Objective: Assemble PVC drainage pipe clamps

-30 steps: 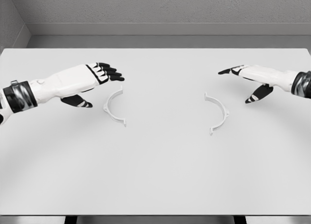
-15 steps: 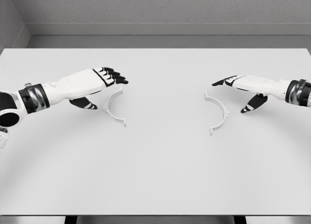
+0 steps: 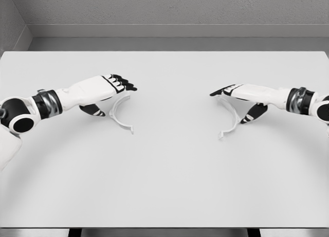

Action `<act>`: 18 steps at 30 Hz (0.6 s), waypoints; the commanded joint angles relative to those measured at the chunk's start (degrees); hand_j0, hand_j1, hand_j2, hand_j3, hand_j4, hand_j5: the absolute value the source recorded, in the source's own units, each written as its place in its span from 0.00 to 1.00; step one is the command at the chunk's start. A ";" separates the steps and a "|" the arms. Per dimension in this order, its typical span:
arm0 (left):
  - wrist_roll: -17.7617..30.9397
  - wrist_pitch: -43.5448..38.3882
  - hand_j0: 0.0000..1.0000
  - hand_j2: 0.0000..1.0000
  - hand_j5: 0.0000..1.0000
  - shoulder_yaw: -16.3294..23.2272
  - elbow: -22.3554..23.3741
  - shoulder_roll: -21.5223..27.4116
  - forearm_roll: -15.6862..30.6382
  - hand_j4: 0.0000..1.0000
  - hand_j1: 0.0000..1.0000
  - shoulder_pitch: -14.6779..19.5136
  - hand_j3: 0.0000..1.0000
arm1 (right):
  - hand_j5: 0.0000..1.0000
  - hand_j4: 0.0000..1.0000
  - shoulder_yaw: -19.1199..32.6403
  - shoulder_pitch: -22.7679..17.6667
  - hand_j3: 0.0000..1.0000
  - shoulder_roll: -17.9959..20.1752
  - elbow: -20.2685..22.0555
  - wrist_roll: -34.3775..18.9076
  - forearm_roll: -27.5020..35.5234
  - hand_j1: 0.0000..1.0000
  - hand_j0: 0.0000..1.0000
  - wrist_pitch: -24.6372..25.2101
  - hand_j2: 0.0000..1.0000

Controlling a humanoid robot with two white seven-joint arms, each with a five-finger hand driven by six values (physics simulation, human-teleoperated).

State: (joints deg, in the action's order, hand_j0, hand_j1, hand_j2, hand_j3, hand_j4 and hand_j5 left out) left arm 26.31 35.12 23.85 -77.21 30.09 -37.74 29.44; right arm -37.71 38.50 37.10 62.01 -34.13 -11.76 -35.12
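Both hands have come closer to the clamp halves since the earlier frames, and the arms reach further in over the table. Now the left hand is directly over the far end of the left half, with fingers extended forward and the thumb hanging below, so the hand is apart and holds nothing. The right hand reaches its fingertips over the far end of the right half; its thumb points down beside the outer curve of the arc, and it also grips nothing. If a fingertip already touches the plastic, I cannot tell.

Each half lies flat, about midway between the near and far edges, the left one nearer the left edge and the right one nearer the right edge, well apart from each other. Their open sides face one another, which I think is intended: each hand would only need to slide or carry its piece toward the centre to close the ring. The thumbs are lowered probably to pinch the thin arcs from the outside. Such thin pieces may slip away when pressed.
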 commanded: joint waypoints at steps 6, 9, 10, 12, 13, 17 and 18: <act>-0.04 -0.12 1.00 1.00 1.00 -0.04 1.71 -1.88 -1.81 1.00 1.00 0.00 1.00 | 1.00 1.00 0.00 0.00 1.00 -1.33 0.05 -0.41 0.16 1.00 1.00 0.12 1.00; -0.04 -0.12 1.00 1.00 1.00 0.05 1.71 -2.05 -1.81 1.00 1.00 0.00 1.00 | 1.00 1.00 0.00 0.09 1.00 -1.94 0.05 -0.50 0.16 1.00 1.00 0.12 1.00; -0.04 -0.12 1.00 1.00 1.00 0.05 1.71 -2.23 -1.90 1.00 1.00 0.00 1.00 | 1.00 1.00 0.00 0.09 1.00 -2.03 0.05 -0.50 0.16 1.00 1.00 0.12 1.00; -0.04 -0.12 1.00 1.00 1.00 0.05 1.71 -2.32 -1.90 1.00 1.00 0.00 1.00 | 1.00 1.00 0.00 0.09 1.00 -2.47 0.05 -0.50 0.16 1.00 1.00 0.12 1.00; -0.04 -0.12 1.00 1.00 1.00 0.05 1.71 -2.40 -1.90 1.00 1.00 0.00 1.00 | 1.00 1.00 0.00 0.09 1.00 -2.73 0.05 -0.50 0.16 1.00 1.00 0.12 1.00; -0.04 -0.12 1.00 1.00 1.00 0.05 1.71 -3.20 -1.98 1.00 1.00 0.35 1.00 | 1.00 1.00 0.00 0.18 1.00 -3.26 0.05 -0.85 0.16 1.00 1.00 0.12 1.00; -0.04 -0.12 1.00 1.00 1.00 0.05 1.71 -3.20 -1.98 1.00 1.00 0.35 1.00 | 1.00 1.00 -0.08 0.26 1.00 -3.52 0.05 -0.85 0.16 1.00 1.00 0.12 1.00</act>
State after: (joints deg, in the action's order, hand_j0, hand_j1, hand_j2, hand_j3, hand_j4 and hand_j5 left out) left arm 26.31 35.12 23.94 -75.49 27.12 -40.05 29.80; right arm -37.81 38.85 33.94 62.02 -34.86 -12.01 -35.13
